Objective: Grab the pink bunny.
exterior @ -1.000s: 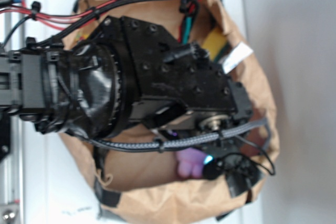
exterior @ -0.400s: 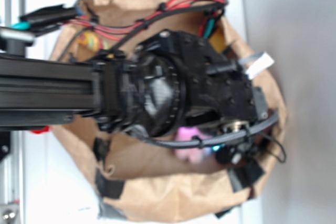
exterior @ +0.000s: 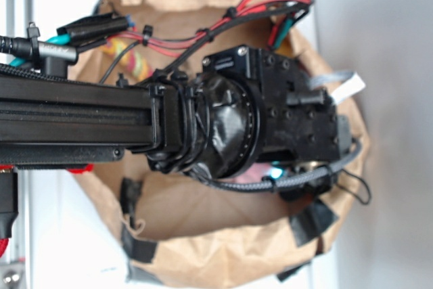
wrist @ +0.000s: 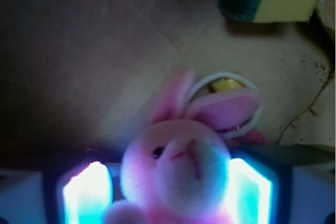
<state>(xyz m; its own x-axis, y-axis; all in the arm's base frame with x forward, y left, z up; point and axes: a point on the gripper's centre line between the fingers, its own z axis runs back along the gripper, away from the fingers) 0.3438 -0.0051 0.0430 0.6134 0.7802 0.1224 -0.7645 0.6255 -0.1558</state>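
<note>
Wrist view: the pink bunny (wrist: 176,174) sits upright squarely between the gripper (wrist: 168,190) fingers (wrist: 86,190), which hug both flanks.

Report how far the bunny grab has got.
Done: the gripper is down inside the brown paper bag and lined up, with the pink bunny sitting between its glowing fingers. In hand: the closing itself; the wrist view does not show whether the fingers are pressing the plush. Left: a confirmed squeeze and lifting it out. The arm hides most of the bunny in the exterior view.
</note>
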